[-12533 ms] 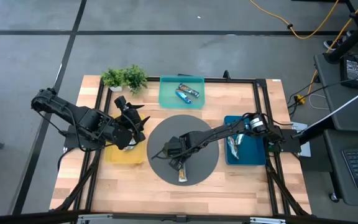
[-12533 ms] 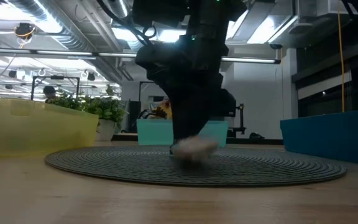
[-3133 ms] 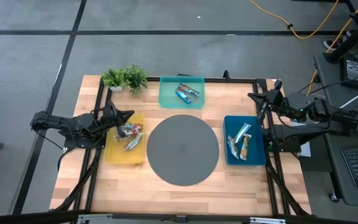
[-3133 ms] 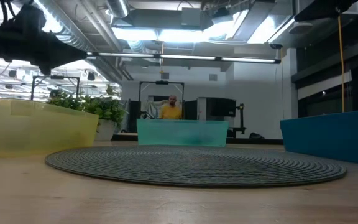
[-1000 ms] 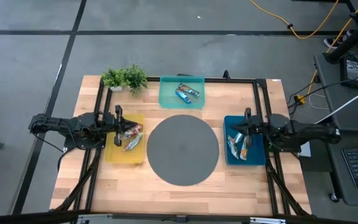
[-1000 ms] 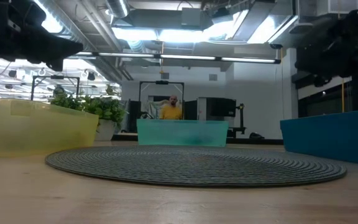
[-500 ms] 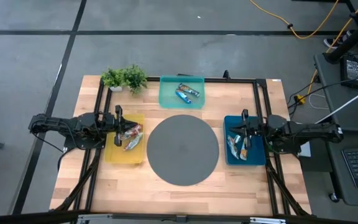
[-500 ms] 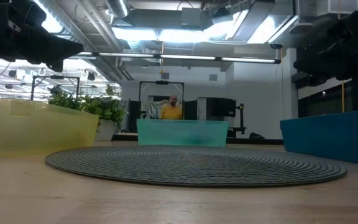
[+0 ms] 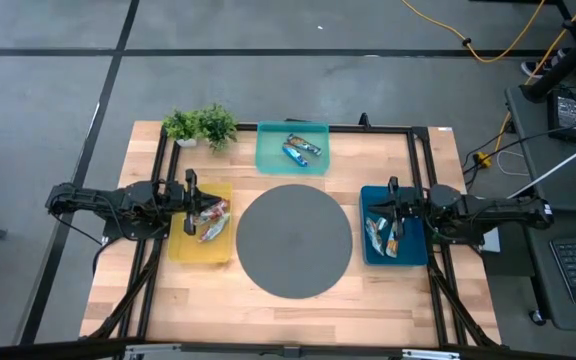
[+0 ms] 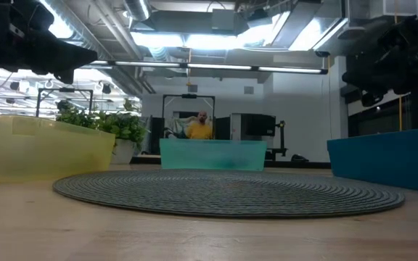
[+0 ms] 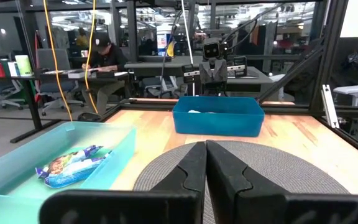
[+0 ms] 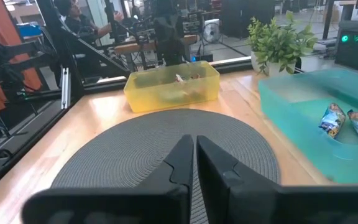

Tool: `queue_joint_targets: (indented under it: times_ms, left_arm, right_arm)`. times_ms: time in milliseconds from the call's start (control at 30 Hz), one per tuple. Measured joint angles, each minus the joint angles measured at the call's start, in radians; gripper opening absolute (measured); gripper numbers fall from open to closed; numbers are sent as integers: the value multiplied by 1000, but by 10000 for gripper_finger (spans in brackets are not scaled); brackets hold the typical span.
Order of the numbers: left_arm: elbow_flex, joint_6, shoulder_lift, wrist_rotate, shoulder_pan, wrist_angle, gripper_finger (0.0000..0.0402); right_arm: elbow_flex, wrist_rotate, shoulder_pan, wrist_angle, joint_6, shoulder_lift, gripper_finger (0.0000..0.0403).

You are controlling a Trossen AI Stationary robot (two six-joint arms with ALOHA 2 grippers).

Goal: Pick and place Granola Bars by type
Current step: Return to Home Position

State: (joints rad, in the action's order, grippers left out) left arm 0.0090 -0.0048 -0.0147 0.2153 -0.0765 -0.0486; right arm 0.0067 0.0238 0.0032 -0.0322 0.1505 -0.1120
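Over the left edge of the counter (image 9: 268, 315), the left fingers (image 11: 204, 149) hang above the yellow tray (image 9: 178, 248). They're pressed tight together with nothing between them. Same deal at the right edge: the right fingers (image 12: 193, 142) sit over the blue tray (image 9: 415, 252), also clenched on nothing. Both arms are tucked low and aimed at each other across the counter.

From my remote seat, every bar I can see is in a tray. The red bars (image 9: 208, 215) are heaped in the yellow tray. The blue bars (image 9: 301, 149) lie in the teal tray (image 9: 268, 165) at the far edge. The silver bars (image 9: 384, 225) are in the blue tray, right under the right fingers.

A round grey mat (image 9: 293, 240) fills the middle of the counter between the three trays. A little plant (image 9: 200, 125) stands at the far left corner, just beside the teal tray.

On the low cam both arms are just dark shapes up high on either side, well above the mat. A person (image 10: 199, 129) in a yellow top shows in the room beyond the teal tray.
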Motion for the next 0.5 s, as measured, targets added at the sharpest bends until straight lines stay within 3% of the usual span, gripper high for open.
queue_joint_targets:
  times_ms: [500]
  left_arm:
    - [0,0,0,0,0,0,6]
  right_arm:
    - [0,0,0,0,-1,0,25]
